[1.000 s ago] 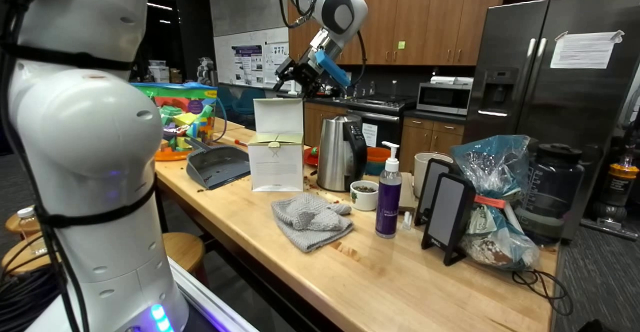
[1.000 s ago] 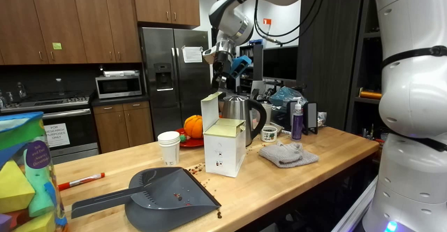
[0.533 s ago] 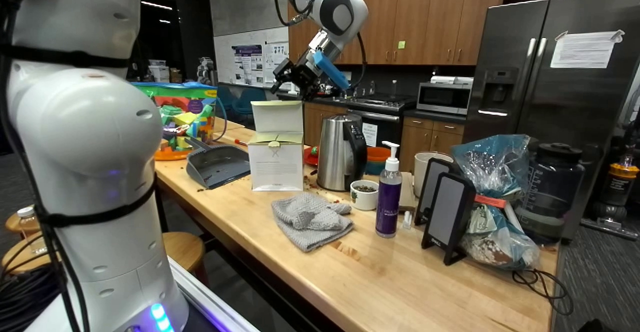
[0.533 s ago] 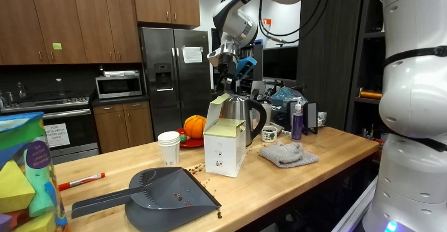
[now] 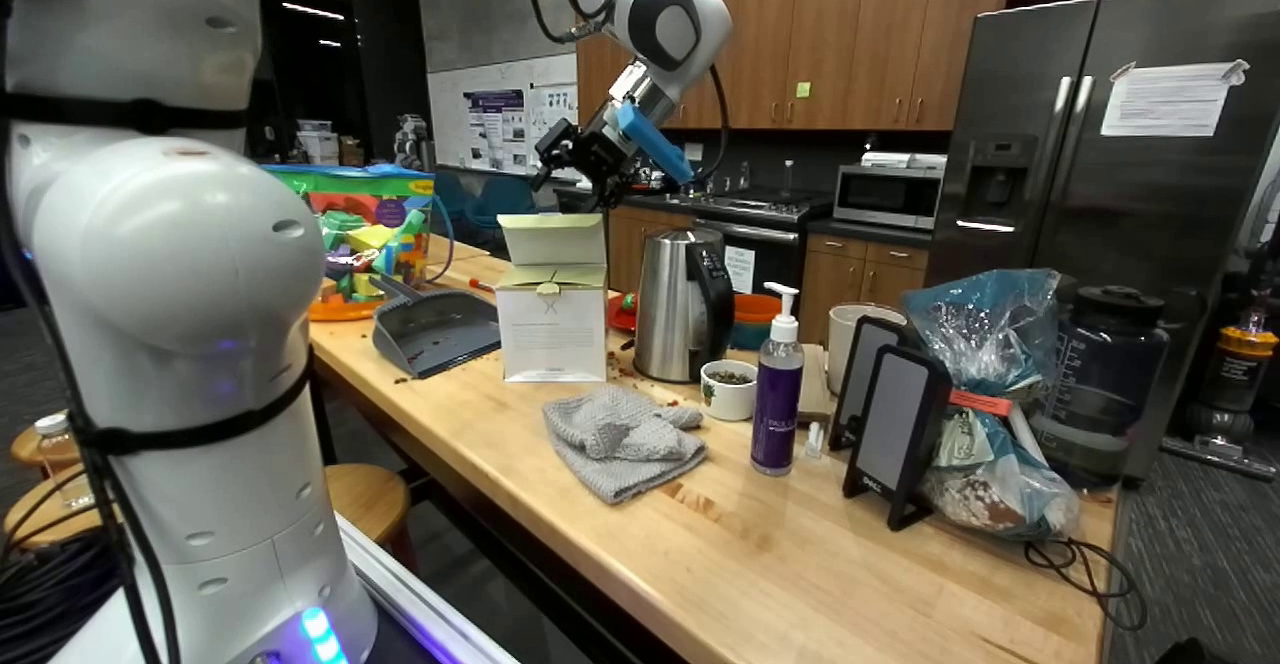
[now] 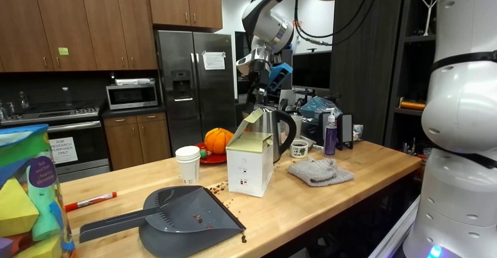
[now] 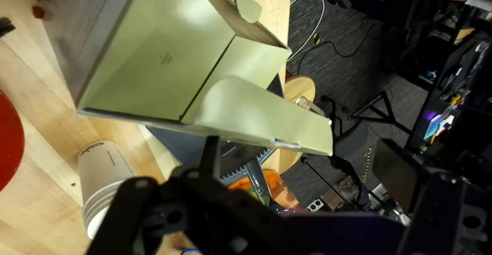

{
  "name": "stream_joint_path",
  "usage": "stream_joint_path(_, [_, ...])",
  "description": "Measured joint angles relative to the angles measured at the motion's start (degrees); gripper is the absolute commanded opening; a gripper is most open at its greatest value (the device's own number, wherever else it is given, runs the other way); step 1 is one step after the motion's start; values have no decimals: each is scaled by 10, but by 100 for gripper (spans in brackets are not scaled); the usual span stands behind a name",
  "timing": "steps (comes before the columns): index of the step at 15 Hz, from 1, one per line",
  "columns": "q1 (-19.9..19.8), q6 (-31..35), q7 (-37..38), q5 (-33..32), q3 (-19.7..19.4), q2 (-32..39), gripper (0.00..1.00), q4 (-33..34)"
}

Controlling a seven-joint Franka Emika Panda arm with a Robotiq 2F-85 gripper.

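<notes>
A white box (image 5: 552, 334) with a pale green inside stands upright on the wooden table; it shows in an exterior view (image 6: 248, 170) and in the wrist view (image 7: 165, 61). Its hinged lid (image 5: 552, 241) is raised and leans inward over the opening, also in the wrist view (image 7: 265, 111). My gripper (image 5: 572, 191) is above the box, tilted, and shows in an exterior view (image 6: 254, 96). In the wrist view my gripper (image 7: 300, 147) is open, fingers wide apart and empty. One finger is at the lid's outer side; I cannot tell whether it touches.
A steel kettle (image 5: 668, 309) stands right beside the box. A grey dustpan (image 6: 186, 221), paper cups (image 6: 188, 164) and a red plate (image 6: 215, 159) with an orange pumpkin are near. A grey towel (image 5: 625, 439), small bowl (image 5: 728, 391) and pump bottle (image 5: 776, 404) stand in front.
The gripper has moved sideways and slightly down across the box. The lid has tipped from nearly upright to leaning inward over the opening. The box body has not moved.
</notes>
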Motion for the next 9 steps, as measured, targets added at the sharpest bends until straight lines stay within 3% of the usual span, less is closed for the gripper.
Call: stream_joint_path(9, [6, 80, -3, 6, -1, -42, 100, -94])
